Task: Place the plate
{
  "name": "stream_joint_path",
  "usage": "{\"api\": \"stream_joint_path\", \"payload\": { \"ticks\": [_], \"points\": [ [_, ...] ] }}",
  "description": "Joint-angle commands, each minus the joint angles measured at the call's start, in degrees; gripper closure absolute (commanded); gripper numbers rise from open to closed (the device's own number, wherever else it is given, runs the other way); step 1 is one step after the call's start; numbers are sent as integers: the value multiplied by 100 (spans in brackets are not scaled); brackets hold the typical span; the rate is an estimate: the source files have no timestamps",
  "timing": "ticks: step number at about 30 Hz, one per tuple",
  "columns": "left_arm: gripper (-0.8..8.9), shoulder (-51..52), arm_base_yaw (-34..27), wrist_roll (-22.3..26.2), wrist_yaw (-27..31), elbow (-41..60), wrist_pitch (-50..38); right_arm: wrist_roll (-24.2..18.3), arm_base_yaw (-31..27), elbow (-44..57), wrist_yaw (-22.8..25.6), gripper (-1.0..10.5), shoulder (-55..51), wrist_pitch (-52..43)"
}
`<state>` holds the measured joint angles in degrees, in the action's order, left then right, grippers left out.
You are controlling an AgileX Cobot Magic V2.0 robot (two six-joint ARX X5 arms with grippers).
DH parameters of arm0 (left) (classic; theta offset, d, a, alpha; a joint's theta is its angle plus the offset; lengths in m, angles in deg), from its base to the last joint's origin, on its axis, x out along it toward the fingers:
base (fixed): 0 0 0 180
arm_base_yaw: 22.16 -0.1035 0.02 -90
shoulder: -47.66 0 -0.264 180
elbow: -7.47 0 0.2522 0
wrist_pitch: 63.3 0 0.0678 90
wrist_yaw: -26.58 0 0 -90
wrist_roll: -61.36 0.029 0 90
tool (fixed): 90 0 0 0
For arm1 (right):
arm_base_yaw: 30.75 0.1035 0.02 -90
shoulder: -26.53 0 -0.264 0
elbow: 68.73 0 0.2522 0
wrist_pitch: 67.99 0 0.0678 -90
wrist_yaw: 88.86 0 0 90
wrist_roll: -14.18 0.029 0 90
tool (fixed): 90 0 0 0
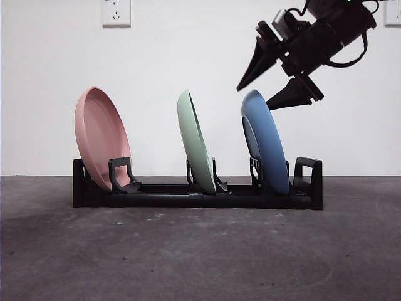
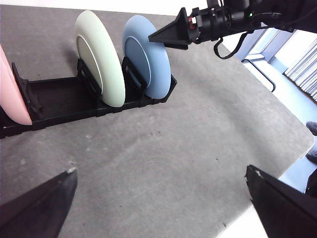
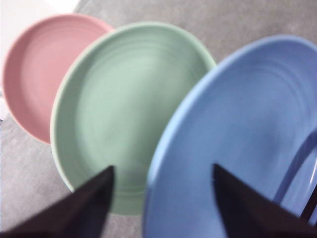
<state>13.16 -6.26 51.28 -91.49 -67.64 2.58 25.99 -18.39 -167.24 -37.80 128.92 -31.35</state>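
- Front: we find the blue plate [image 1: 265, 143] standing in the rack [image 1: 198, 194], right end effector [image 1: 272, 84] spread just above its rim.
- Left wrist: left end effector [image 2: 161, 198] spread over the table [image 2: 163, 158].
- Right wrist: we note spread jaws straddling the plate's edge.

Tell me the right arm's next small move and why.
Probably close the right gripper on the blue plate's rim. Its open fingers straddle the top rim of the blue plate, which already stands in the black rack beside the green plate.
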Motion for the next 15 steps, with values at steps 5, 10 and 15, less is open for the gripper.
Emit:
{"api": "stream_joint_path", "payload": {
  "ticks": [5, 10, 15],
  "points": [
    [251, -17, 24, -9, -26, -105, -68, 2, 26, -151, 0, 868, 101, -76],
    [251, -17, 24, -7, -26, -105, -66, 111, 26, -151, -2, 935, 101, -81],
    [251, -17, 24, -4, -26, -105, -68, 291, 26, -155, -11, 935, 81, -81]
  ]
}}
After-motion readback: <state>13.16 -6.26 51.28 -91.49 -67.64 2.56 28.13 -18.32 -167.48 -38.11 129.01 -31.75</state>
